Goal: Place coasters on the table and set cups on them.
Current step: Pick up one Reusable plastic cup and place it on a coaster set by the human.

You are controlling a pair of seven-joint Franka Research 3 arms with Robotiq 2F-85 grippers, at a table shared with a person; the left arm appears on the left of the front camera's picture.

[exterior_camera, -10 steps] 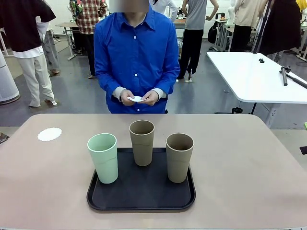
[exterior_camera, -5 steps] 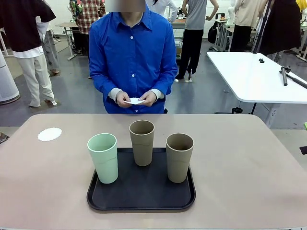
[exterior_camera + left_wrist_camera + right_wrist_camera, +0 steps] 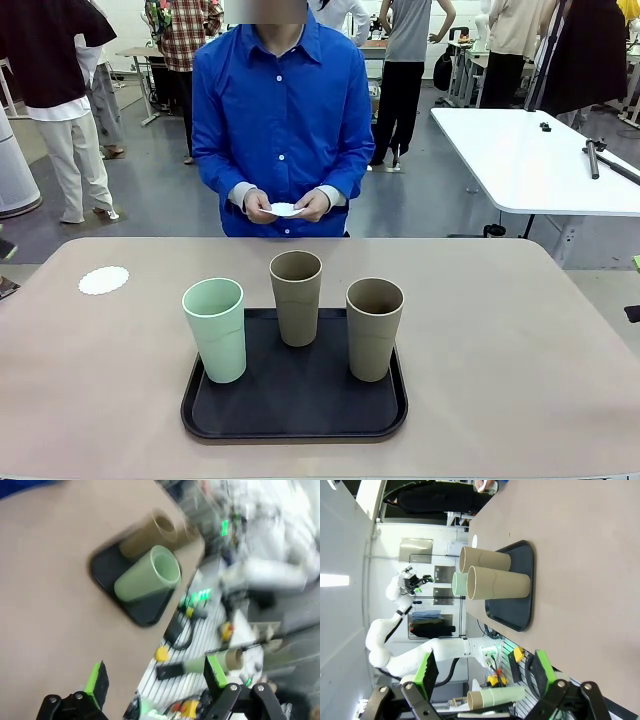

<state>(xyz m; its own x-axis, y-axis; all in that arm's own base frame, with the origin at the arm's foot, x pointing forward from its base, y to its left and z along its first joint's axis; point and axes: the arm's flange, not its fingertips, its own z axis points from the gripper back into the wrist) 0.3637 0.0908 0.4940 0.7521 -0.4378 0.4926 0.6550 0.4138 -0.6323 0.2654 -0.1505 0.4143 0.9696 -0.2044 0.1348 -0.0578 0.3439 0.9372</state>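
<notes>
Spread wide, holding nothing: left gripper [image 3: 155, 675], right gripper [image 3: 485, 667] alike. Upright on the rectangular black tray [image 3: 295, 420] — pale mint tumbler [image 3: 215, 330], two tan tumblers [image 3: 297, 298] [image 3: 374, 328]; white lacy paper coaster [image 3: 104, 280] left of it.

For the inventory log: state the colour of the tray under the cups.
The tray is black, clearest in the front view.

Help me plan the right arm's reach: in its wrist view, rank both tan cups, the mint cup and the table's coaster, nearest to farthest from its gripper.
1. Right tan cup, tray's right side.
2. Back tan cup, tray's middle rear.
3. Mint cup, tray's left.
4. Coaster, table's far left.
</notes>
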